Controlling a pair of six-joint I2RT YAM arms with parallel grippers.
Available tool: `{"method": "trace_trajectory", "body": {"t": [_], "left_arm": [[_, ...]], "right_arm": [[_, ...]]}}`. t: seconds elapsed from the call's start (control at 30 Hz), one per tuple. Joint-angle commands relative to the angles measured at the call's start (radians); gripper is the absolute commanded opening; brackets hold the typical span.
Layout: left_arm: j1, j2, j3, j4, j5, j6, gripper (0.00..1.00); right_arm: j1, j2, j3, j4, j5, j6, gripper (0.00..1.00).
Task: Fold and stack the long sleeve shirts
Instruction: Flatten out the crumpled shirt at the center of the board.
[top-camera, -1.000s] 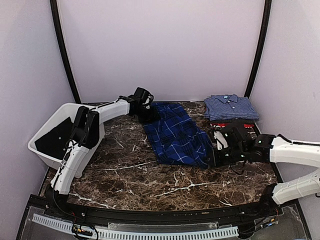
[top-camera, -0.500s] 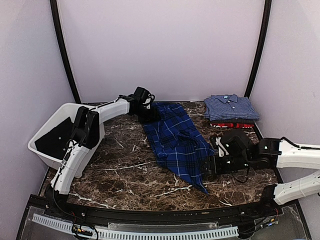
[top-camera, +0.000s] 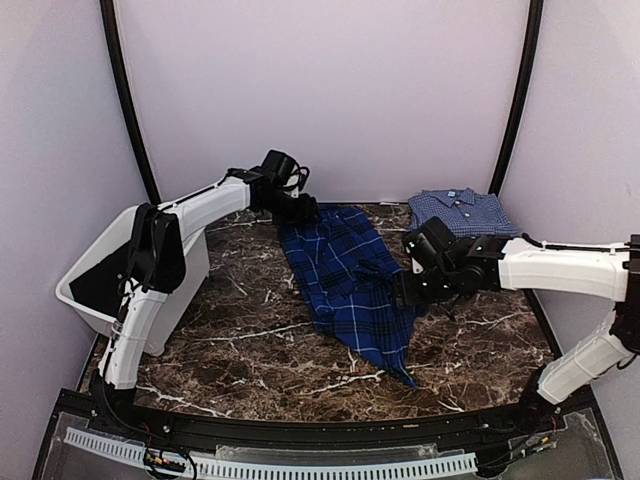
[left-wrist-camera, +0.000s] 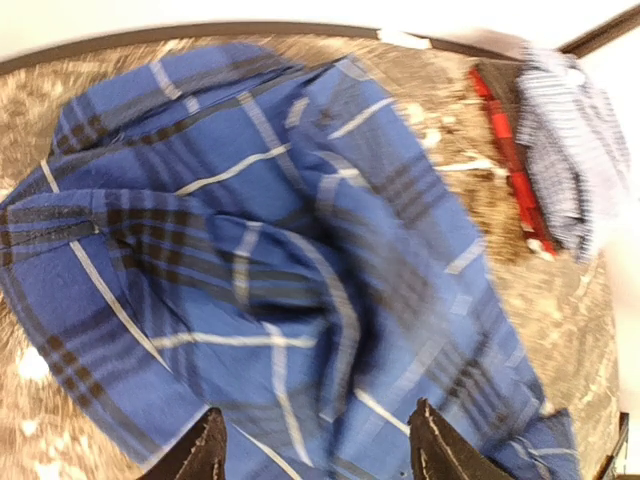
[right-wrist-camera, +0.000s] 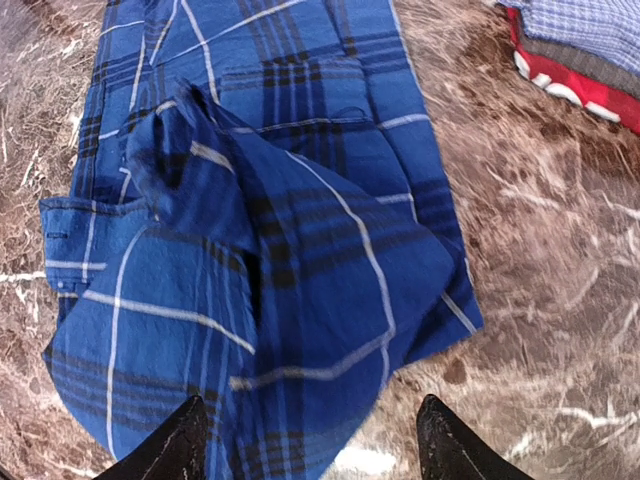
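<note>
The deep-blue plaid shirt (top-camera: 345, 285) lies rumpled and partly folded in the middle of the marble table, one end trailing to a point near the front. My left gripper (top-camera: 300, 211) hangs open over its far end, with only cloth below the fingertips (left-wrist-camera: 205, 452). My right gripper (top-camera: 404, 291) is open above the shirt's right edge (right-wrist-camera: 300, 270), holding nothing. At the back right the lighter blue fine-check shirt (top-camera: 460, 210) lies folded on top of the red shirt (right-wrist-camera: 570, 85); the right arm hides the red one in the top view.
A white bin (top-camera: 85, 300) with something dark inside stands at the left edge, beside the left arm. The booth walls close in behind and on both sides. Bare marble (top-camera: 250, 350) shows at the front left and front right.
The right gripper opened and let go of the plaid shirt, whose near end flopped out toward the front. The right arm then moved toward the back. The left gripper rose slightly.
</note>
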Motion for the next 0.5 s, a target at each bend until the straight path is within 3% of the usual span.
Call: {"method": "trace_trajectory", "body": {"t": [0.0,0.23,0.47], "left_arm": [[-0.057,-0.157,-0.076,-0.056,-0.021,0.017,0.6],[-0.206,-0.351,-0.367,-0.013,-0.021,0.017,0.54],[-0.312,-0.506,-0.598,0.082,0.027,-0.02,0.49]], "right_arm": [[-0.003,0.071,0.081,0.063,0.037,-0.085,0.69],[-0.032,0.121,0.078,0.083,0.072,-0.094,0.63],[-0.068,0.094,0.025,0.084,0.053,-0.087,0.25]]}}
